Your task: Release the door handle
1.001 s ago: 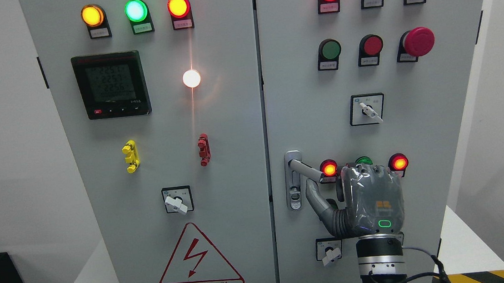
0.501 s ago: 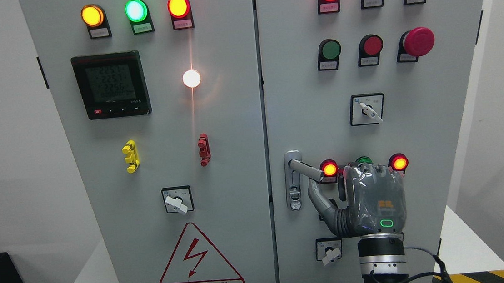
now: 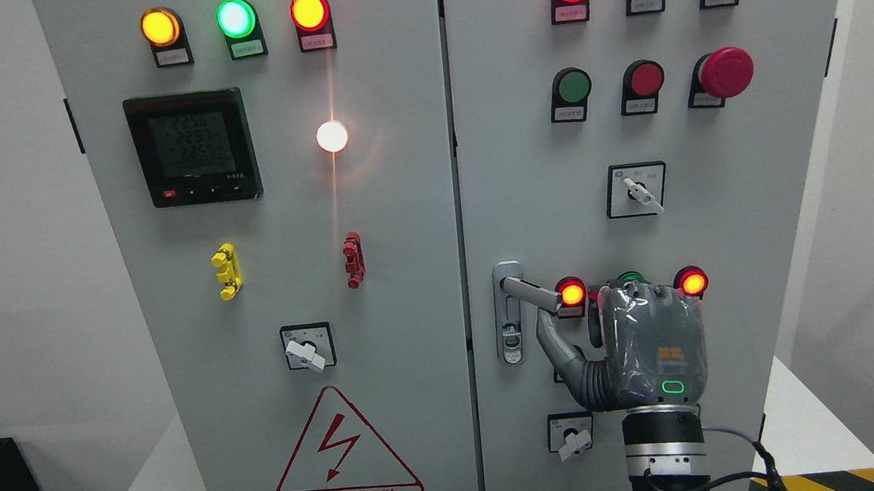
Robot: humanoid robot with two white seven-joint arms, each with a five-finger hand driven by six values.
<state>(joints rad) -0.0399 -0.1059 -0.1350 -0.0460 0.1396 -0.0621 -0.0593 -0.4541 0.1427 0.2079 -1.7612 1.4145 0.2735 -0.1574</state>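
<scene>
**Handle release, right door**

Right robot hand (image 3: 655, 345) sits just beside the door handle (image 3: 530, 293), at its 4 o'clock. The fingers are curled, not slack. Advice: uncurl fully, withdraw straight back, avoid the indicator lamps (image 3: 571, 293).

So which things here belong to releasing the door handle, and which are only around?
For the job:
- door handle
- right hand, close beside the handle
- right door

Only around:
- meter
- red mushroom button
- knob switch
- warning sign
</scene>
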